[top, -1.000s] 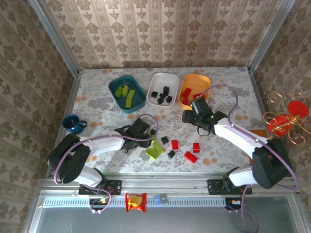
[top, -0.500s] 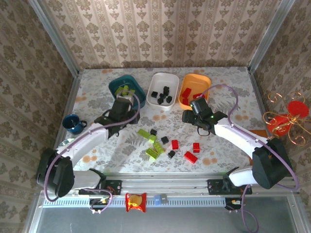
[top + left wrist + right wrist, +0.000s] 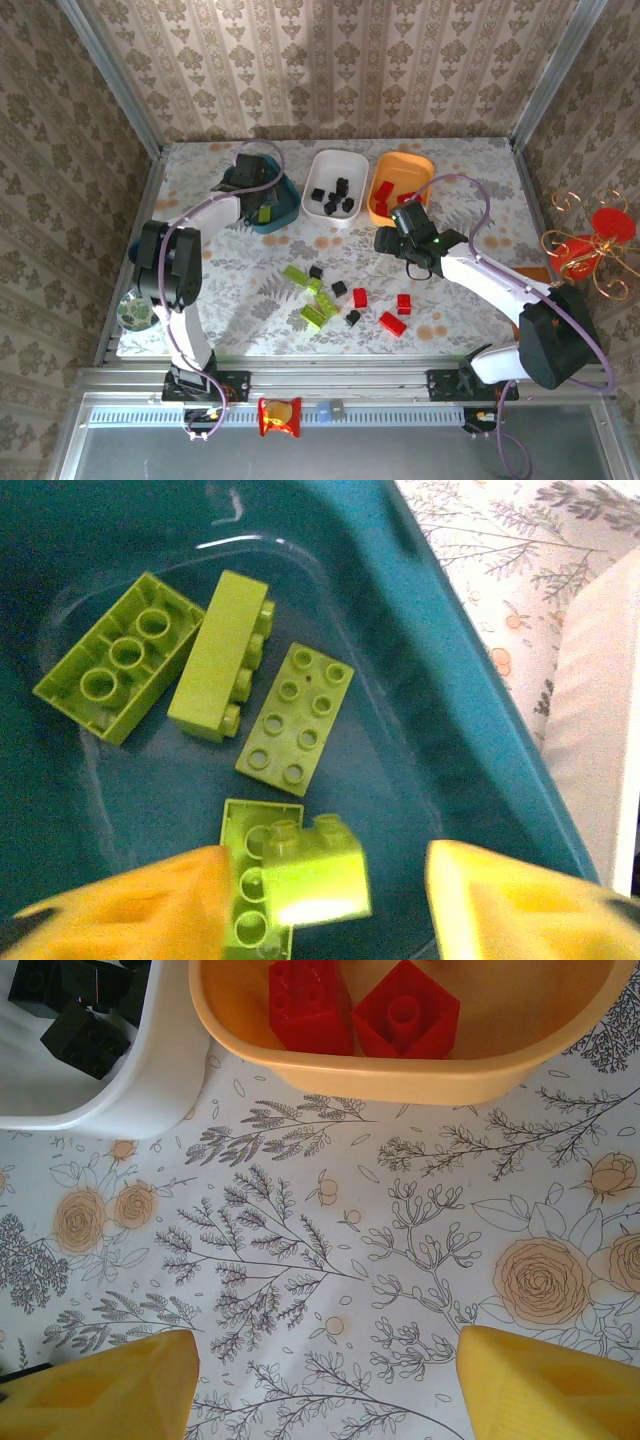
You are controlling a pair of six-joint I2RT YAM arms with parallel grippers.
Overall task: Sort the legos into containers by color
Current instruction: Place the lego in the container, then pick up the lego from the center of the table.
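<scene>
My left gripper [image 3: 262, 203] hovers over the dark teal tray [image 3: 289, 206], jaws open. In the left wrist view a small lime-green brick [image 3: 315, 880] sits loose between the fingers [image 3: 150, 910], close to the left one and well apart from the right. Several green bricks [image 3: 295, 713] lie on the teal tray's floor [image 3: 470, 710]. My right gripper [image 3: 386, 241] stands open and empty over bare cloth, just in front of the orange tray [image 3: 400, 1075] with red blocks [image 3: 405, 1015]. The white tray [image 3: 335, 160] holds black cubes. Green [image 3: 318, 310], black [image 3: 339, 288] and red [image 3: 392, 323] legos lie loose mid-table.
A small round greenish bowl [image 3: 135, 312] sits near the left table edge beside the left arm. A red and gold ornament [image 3: 590, 245] stands off the table's right side. Flowered cloth stretches bare between the trays and the loose pile.
The left arm swung from the loose pile back to the teal tray with a green brick, and its jaws have opened, letting the brick go. The right arm has not moved.
</scene>
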